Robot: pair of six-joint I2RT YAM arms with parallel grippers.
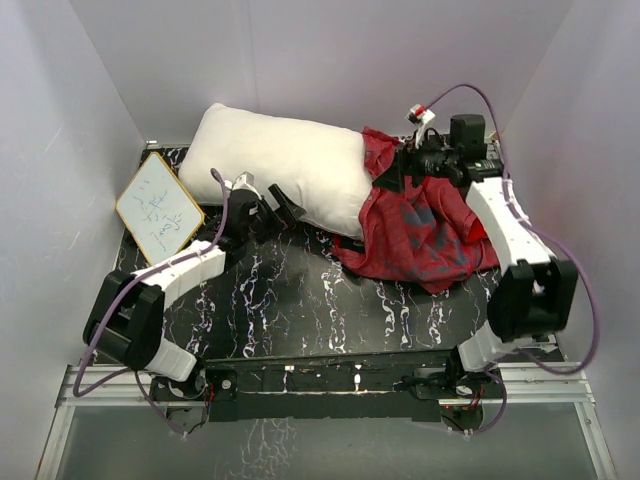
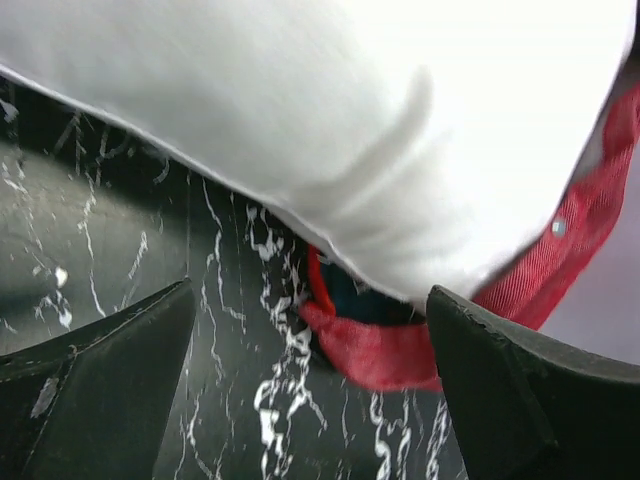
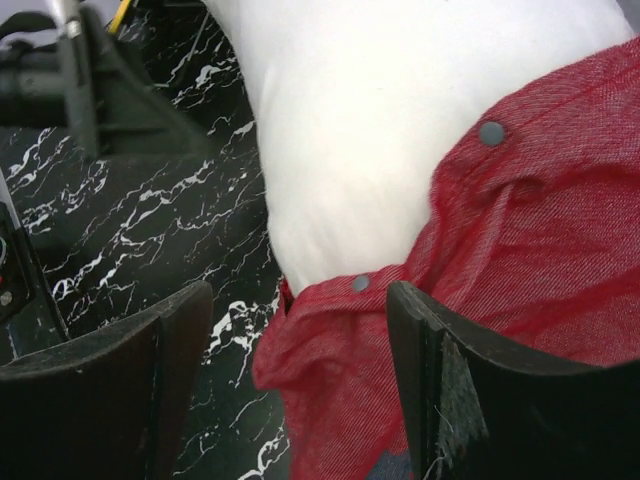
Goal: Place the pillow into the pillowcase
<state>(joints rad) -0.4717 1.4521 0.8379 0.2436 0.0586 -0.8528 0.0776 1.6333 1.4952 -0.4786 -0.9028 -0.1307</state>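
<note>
Left gripper (image 2: 310, 295) and right gripper (image 3: 300, 290) gape; only wrist views show pillowcase (image 3: 540, 250) snaps (image 3: 491, 132) beside the pillow (image 3: 380, 120)

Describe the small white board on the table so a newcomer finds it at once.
Start at the black marble-patterned table; go to its far left corner, left of the big white pillow. There the small board sits turned like a diamond, near the left wall. Unlike the plump pillow, it is flat, framed in light wood and carries faint handwriting.
</note>
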